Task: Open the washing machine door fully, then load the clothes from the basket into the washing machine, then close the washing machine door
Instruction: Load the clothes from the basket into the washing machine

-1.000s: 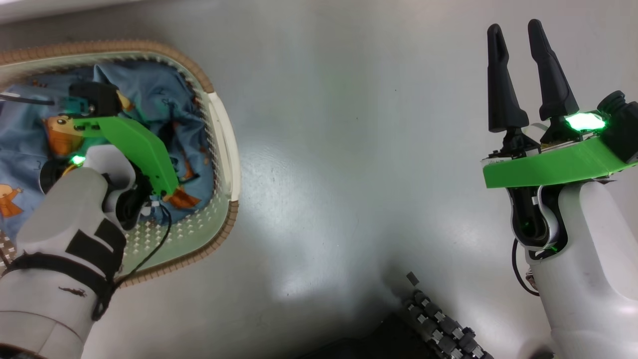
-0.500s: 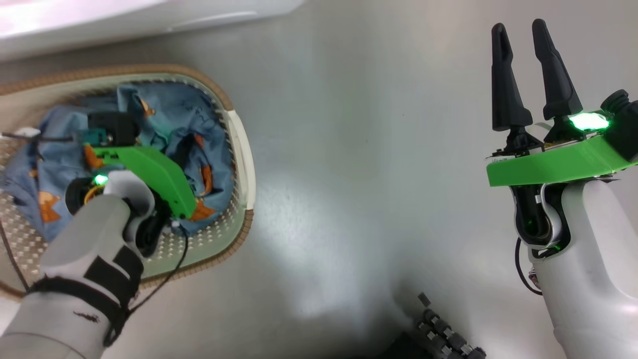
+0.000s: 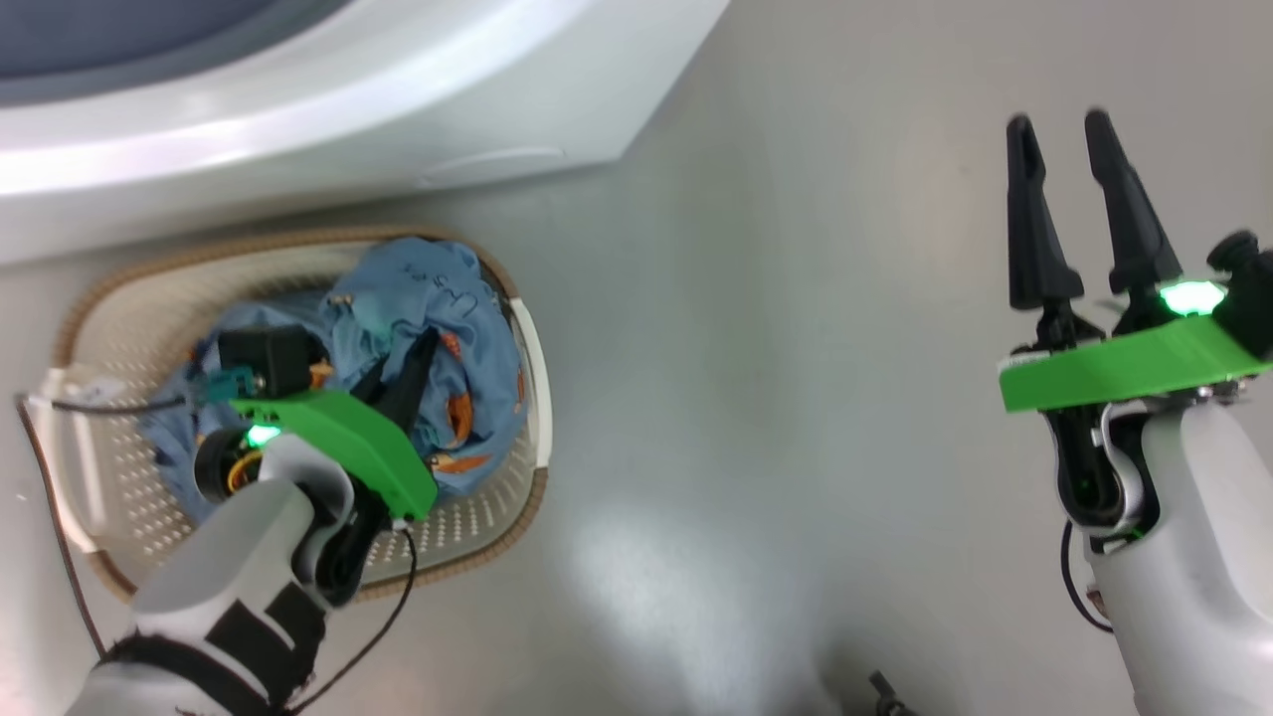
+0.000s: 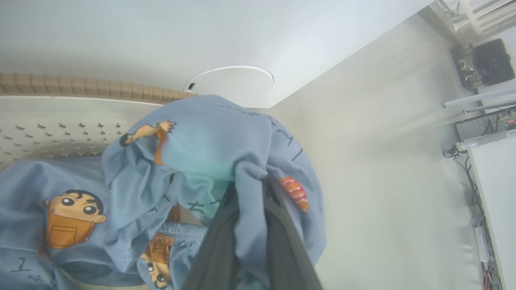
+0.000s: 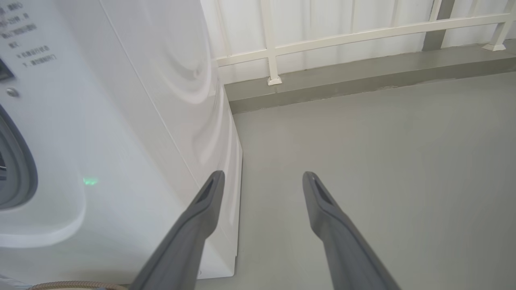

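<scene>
The cream basket [image 3: 107, 328] with a brown rim stands on the floor in front of the white washing machine [image 3: 398, 89]. Light blue clothes [image 3: 438, 288] with orange cartoon figures lie bunched inside it. My left gripper [image 3: 418, 343] is rising over the basket and shut on a fold of the clothes [image 4: 201, 133], which drapes over the fingers [image 4: 219, 245] and stands raised above the basket wall [image 4: 60, 129]. My right gripper [image 3: 1069, 129] hangs open over bare floor at the right, with nothing between its fingers [image 5: 201, 217]. The washing machine door is out of view.
The machine's grey door seal [image 5: 16, 169] shows at the left edge, with its white side panel [image 5: 181, 80] beside it. A white railing [image 5: 342, 36] on a low kerb lies beyond. Grey floor [image 3: 776, 348] stretches between the basket and my right arm. Cables and equipment [image 4: 487, 60] stand farther off.
The head camera has tilted, bringing the washing machine into view. My left gripper has shut on the blue clothes and raised a bunch of them. The right gripper stays open.
</scene>
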`<state>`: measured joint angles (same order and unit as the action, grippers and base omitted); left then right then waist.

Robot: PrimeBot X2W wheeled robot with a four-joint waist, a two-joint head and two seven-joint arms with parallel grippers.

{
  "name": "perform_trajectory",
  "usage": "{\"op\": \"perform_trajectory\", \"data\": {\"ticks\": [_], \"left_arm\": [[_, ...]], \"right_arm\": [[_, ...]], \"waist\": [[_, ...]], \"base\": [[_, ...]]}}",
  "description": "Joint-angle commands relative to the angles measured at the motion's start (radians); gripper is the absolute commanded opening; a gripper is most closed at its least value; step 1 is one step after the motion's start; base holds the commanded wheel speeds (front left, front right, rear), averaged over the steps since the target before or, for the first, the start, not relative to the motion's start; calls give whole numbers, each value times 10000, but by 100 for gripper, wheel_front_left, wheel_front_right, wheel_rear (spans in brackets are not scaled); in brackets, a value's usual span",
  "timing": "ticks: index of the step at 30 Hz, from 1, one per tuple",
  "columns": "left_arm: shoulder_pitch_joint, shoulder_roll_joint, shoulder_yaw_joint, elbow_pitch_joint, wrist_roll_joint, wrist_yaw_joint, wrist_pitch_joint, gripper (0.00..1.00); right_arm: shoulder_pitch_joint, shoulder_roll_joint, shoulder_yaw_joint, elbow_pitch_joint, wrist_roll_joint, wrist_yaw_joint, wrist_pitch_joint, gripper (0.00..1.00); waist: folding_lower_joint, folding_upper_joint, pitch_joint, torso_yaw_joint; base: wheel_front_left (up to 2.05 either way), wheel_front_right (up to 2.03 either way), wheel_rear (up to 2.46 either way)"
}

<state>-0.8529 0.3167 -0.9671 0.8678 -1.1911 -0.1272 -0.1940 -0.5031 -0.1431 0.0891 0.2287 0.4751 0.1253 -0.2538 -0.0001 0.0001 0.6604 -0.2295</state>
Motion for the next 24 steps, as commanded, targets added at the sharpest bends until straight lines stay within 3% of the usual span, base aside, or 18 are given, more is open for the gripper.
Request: {"op": "perform_trajectory", "data": {"ticks": [1, 10, 17, 24], "left_arm": [[277, 295, 149, -254, -63, -34, -188, 0], [1182, 657, 486, -1424, -193, -34, -663, 0], [2143, 681, 2291, -2567, 857, -34, -675, 0], [3001, 539, 3406, -3629, 1998, 121, -676, 0]], "right_arm": [[392, -149, 75, -146, 19, 54, -80, 100], [997, -439, 59, 116, 94, 54, -80, 100], [1398, -718, 111, 268, 180, 54, -80, 100], [1741, -926, 202, 428, 255, 54, -80, 100]], "waist": [[1, -1, -932, 393], [1, -1, -2561, 827], [1, -1, -3367, 1129], [1, -1, -3956, 1396]], "base": [[0, 0, 0], [0, 0, 0], [0, 0, 0], [0, 0, 0]]}}
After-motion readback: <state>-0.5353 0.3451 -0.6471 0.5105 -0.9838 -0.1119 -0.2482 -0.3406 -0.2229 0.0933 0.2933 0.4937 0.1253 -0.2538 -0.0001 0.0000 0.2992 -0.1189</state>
